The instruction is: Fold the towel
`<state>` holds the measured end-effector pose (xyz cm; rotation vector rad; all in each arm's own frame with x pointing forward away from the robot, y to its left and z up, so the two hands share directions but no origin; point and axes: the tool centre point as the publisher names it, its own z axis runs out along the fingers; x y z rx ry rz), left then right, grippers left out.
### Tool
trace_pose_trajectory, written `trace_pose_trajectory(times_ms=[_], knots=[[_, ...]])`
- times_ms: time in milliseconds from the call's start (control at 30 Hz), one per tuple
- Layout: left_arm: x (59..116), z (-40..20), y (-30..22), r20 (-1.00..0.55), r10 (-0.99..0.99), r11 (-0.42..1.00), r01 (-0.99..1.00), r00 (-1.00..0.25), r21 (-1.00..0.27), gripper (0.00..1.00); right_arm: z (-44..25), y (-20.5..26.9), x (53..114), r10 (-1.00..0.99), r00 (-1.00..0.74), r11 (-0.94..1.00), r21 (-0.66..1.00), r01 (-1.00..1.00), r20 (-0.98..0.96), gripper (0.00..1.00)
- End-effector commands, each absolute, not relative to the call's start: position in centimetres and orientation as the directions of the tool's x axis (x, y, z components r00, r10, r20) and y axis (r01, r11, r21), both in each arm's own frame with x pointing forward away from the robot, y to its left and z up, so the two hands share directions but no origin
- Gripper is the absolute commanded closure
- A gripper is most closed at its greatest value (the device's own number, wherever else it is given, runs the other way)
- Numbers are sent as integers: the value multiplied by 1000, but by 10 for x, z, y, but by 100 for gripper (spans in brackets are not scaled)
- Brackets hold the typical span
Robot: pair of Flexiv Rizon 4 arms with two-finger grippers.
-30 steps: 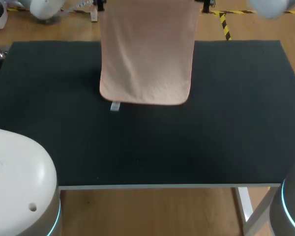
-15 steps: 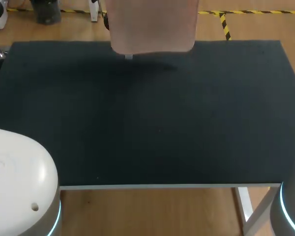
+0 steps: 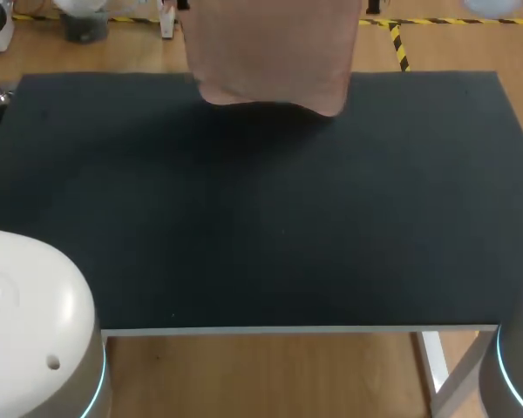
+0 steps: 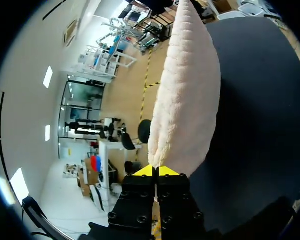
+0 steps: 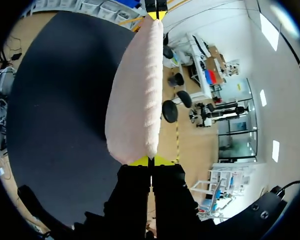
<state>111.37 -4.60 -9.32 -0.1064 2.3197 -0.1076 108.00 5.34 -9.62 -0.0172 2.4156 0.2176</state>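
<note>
A pale pink towel (image 3: 270,52) hangs in the air over the table's far edge, its lower hem just above the black tabletop (image 3: 261,218). In the left wrist view my left gripper (image 4: 155,171) is shut on one top corner of the towel (image 4: 185,95), which stretches away from the fingertips. My right gripper (image 5: 150,161) is shut on the other top corner, the towel (image 5: 137,85) running ahead of it to the other arm's yellow tips (image 5: 156,11). Only the tips of both grippers show in the head view.
The black table surface spreads wide below and in front of the towel. Its front edge (image 3: 296,330) is white. My arms' white bases (image 3: 35,331) stand at the near corners.
The towel has been lifted up and away toward the far edge. One second ago its hem hung lower, nearer the table's middle; since half a second ago it has barely shifted.
</note>
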Motion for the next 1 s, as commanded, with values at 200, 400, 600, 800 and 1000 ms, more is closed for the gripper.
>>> trace_pose_trajectory(times_ms=[200, 400, 600, 800, 1000], knots=[[1038, -129, -45, -657, -98, 993, -28, -747, -116, 100, -140, 51, 1024, 13, -816, 984, 154, -94, -578, 100], [1015, -173, -55, -555, -84, 993, -21, -828, -119, 100, -182, 52, 1005, 3, -872, 987, 139, -75, -489, 100], [1012, -219, -60, -458, -94, 992, -47, -884, -113, 100, -222, 51, 999, 23, -906, 991, 130, -36, -423, 100], [1024, -266, -60, -371, -111, 992, -78, -922, -103, 100, -265, 49, 1002, 63, -931, 992, 129, 17, -361, 100], [1047, -303, -59, -317, -98, 993, -71, -943, -93, 100, -302, 48, 1018, 89, -950, 992, 114, 57, -301, 100]])
